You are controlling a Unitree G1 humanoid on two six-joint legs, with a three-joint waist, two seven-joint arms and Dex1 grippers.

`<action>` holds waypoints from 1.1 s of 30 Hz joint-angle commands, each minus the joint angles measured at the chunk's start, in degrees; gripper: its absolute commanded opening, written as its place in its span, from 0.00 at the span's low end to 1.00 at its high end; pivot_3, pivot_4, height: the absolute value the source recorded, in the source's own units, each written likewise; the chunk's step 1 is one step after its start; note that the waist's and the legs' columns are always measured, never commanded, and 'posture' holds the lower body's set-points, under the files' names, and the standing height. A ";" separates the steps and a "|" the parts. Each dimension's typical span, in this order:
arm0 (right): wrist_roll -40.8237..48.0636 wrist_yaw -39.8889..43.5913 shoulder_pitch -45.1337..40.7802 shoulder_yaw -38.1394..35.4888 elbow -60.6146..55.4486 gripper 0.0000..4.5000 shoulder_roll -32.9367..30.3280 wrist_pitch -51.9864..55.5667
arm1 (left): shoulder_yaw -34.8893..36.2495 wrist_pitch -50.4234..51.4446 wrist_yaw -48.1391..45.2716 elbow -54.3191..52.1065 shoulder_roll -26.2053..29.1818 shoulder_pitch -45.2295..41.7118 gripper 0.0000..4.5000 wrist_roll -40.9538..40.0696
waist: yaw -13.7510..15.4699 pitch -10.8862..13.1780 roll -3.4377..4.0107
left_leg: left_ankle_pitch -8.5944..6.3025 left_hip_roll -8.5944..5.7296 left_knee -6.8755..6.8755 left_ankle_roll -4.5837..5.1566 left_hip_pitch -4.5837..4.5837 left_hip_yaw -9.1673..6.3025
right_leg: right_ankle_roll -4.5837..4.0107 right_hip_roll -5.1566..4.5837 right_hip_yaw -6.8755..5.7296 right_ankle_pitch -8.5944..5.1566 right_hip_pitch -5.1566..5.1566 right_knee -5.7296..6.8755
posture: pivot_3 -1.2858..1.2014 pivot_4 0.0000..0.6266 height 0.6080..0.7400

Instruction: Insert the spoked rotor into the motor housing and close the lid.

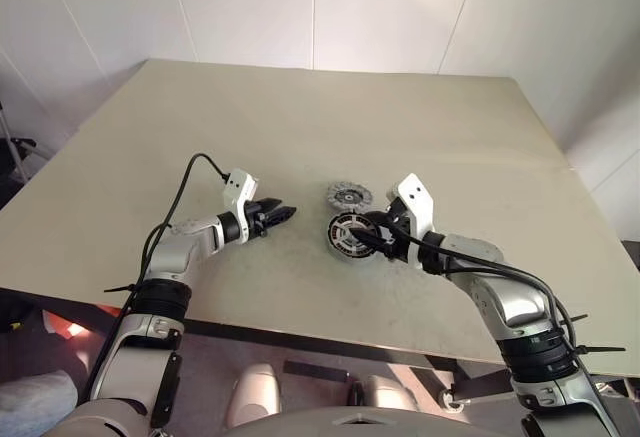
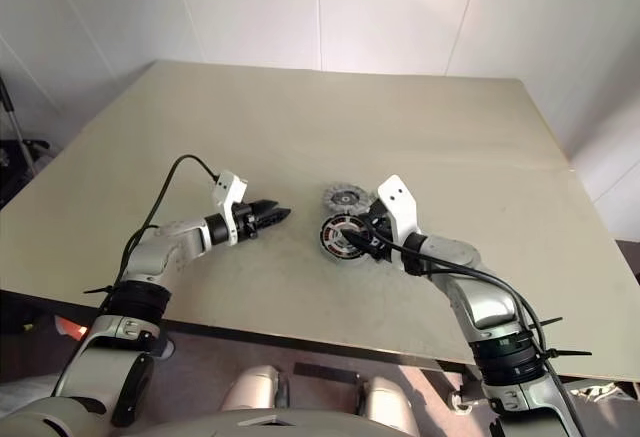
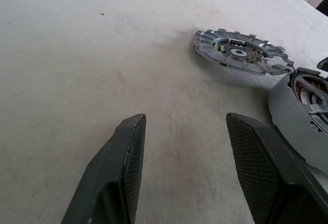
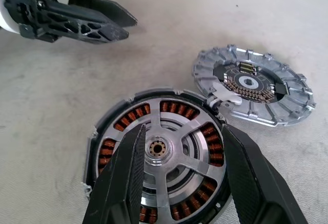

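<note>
From the left eye view, the motor housing [image 1: 349,234] lies on the counter [image 1: 300,117] near its front edge, with the lid [image 1: 348,196] just beside it at 12 o'clock. The right end effector [image 1: 372,240] reaches in from the housing's 3 o'clock side; the left end effector [image 1: 283,213] hangs at its 9 o'clock, apart from it.

The left wrist view has the left fingers [image 3: 115,175] spread over bare counter, nothing between them.

In the right wrist view the spoked rotor [image 4: 163,151] sits flat inside the housing's ring of copper windings, so the insertion looks done. The right fingers [image 4: 125,175] stand parted above it, pinching nothing.

The lid is a stiff ribbed metal disc, thin and probably light. Its exposed dark centre looks delicate, so the ribbed rim is the place to take it, one finger at each of two opposite edges. Lying flat, it offers little edge to catch, and smooth metal may slip.
</note>
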 commanded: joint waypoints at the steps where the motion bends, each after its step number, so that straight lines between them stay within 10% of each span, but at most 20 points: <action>1: 3.67 1.21 -0.74 -2.99 -4.41 0.59 0.07 0.43 | 0.50 -1.07 -0.49 0.17 0.23 -1.98 0.59 0.07 | 0.01 0.00 0.00 | 0.00 0.00 0.00 0.00 0.00 0.00 | 0.00 0.00 0.00 0.00 0.00 0.00 | 0.52 0.00 1.00; 7: 1.32 -0.06 -0.44 -1.64 -0.65 0.46 0.23 0.84 | 0.31 -1.41 -0.58 0.68 0.01 -2.31 0.59 0.17 | 0.00 0.00 0.00 | 0.08 -0.01 0.00 -0.11 -0.02 0.00 | 0.00 0.00 0.00 0.00 -0.01 0.00 | 0.52 0.00 1.00; 13: -2.30 -1.68 0.72 1.43 8.13 0.01 2.30 -0.55 | 0.16 -1.28 -0.45 0.41 -0.08 -2.02 0.59 0.18 | -0.03 -0.02 -0.01 | 0.08 -0.01 0.00 -0.13 0.02 0.01 | -0.01 0.00 0.00 0.00 0.02 0.01 | 0.52 0.00 1.00; 26: 5.42 1.37 -2.74 -5.91 -3.63 0.01 0.61 0.19 | 0.52 -1.67 0.01 0.73 -0.56 -1.70 0.59 0.02 | -0.01 -0.05 -0.06 | 0.06 -0.01 -0.01 -0.09 0.14 0.00 | -0.01 0.00 0.01 0.01 0.11 0.03 | 0.52 0.00 1.00; 33: -4.70 10.66 -2.56 -0.83 -4.00 0.01 -16.60 -6.74 | 0.08 -2.23 -0.46 0.59 -1.10 -1.67 0.59 0.38 | 0.38 -0.05 -0.08 | 0.06 -0.02 0.02 -0.07 0.02 0.01 | 0.02 0.00 0.01 -0.02 0.06 0.04 | 0.52 0.00 1.00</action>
